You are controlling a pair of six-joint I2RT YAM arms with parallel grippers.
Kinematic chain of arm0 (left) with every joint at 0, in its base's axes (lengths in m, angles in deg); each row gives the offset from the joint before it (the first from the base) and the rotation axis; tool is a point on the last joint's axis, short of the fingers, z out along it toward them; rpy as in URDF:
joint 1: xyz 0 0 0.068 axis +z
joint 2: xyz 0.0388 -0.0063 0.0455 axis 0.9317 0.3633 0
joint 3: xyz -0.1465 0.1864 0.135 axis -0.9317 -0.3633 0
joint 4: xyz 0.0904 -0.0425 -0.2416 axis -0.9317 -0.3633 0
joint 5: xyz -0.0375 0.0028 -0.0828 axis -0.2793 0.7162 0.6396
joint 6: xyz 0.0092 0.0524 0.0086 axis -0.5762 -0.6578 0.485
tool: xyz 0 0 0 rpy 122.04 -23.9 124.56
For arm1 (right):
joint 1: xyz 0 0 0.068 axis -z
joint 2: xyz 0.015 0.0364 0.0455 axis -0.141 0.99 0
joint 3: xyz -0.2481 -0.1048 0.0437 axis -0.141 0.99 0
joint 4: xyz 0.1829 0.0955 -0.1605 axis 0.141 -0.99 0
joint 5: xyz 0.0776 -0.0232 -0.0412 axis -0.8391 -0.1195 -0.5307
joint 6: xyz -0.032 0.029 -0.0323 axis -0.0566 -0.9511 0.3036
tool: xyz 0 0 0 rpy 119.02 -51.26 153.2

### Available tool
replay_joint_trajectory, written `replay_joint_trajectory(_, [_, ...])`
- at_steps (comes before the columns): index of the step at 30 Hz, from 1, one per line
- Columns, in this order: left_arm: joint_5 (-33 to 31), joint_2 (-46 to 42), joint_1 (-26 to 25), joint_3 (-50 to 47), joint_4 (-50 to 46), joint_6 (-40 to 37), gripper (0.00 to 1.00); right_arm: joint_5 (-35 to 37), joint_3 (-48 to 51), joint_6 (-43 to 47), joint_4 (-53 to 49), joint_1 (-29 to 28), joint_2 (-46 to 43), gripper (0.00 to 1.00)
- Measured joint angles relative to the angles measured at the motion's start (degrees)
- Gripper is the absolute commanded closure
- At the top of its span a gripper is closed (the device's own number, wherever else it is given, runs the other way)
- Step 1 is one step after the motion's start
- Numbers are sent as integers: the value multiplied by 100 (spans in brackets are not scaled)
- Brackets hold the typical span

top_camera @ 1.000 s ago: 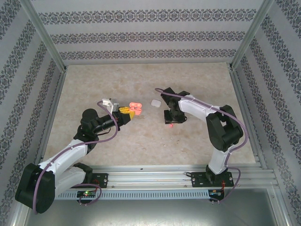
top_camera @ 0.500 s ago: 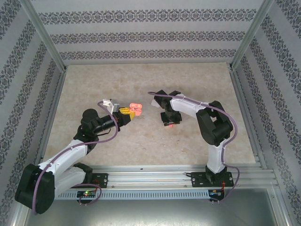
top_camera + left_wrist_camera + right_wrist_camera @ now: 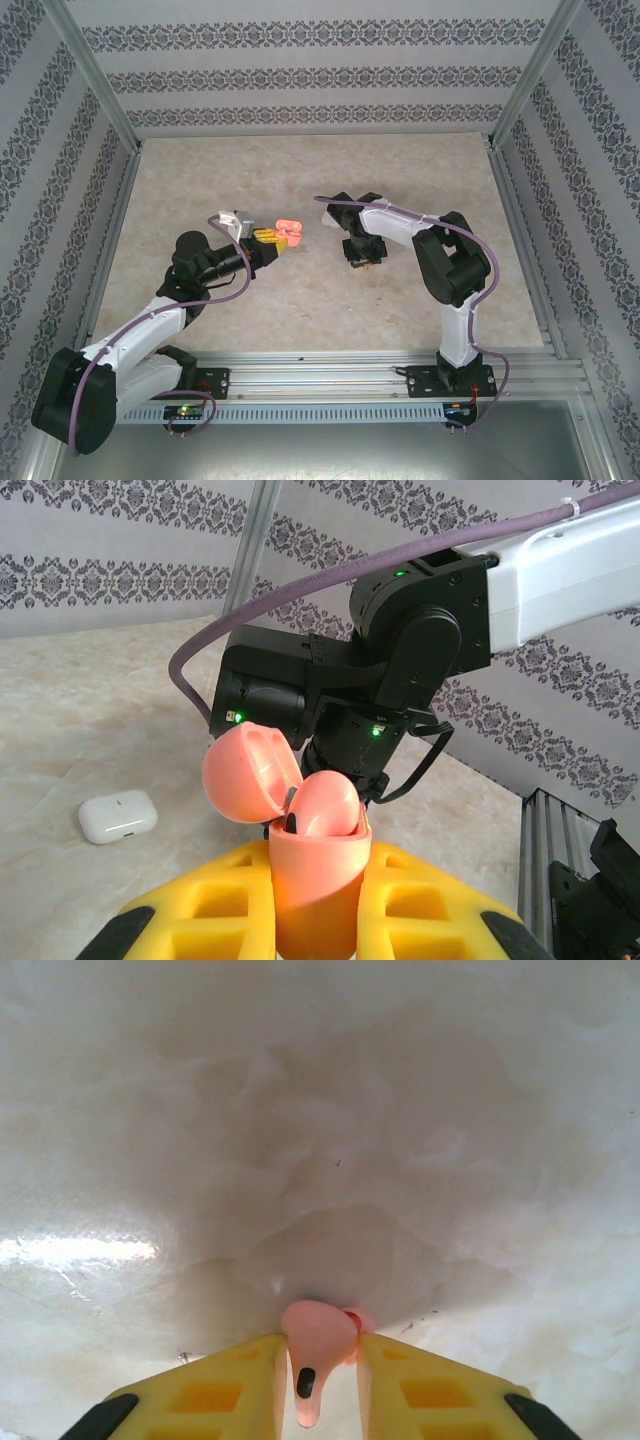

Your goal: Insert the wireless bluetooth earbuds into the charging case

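Your left gripper (image 3: 315, 920) clamped the open coral-orange plastic charging case (image 3: 315, 870); your right gripper (image 3: 320, 1352) pinched one coral-orange pebble-like earbud (image 3: 318, 1330) (not yet inserted).

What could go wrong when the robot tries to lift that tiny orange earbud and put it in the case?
1. The right gripper pinches the coral earbud only at its fingertips. It is small and rounded, so it might slip out on the way up.
2. The left gripper holds the coral case by its lower part, with the lid open. A push from the earbud could tilt the case or bump the lid.
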Motion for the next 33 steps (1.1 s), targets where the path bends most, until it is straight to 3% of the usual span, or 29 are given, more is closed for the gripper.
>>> replay_joint_trajectory(9, [0,0,0,0,-48,0,100,-251,367,-83,356,81,-376,85])
replay_joint_trajectory(18, [0,-31,0,0,-57,2,100,-1574,1305,-435,1792,221,-1281,88])
replay_joint_trajectory(26, [-4,-184,0,0,-63,4,100,-3128,2116,-1281,3630,225,-1110,88])
replay_joint_trajectory(33, [-87,-236,0,0,-83,7,100,-3574,2345,-1580,4232,332,-1060,86])
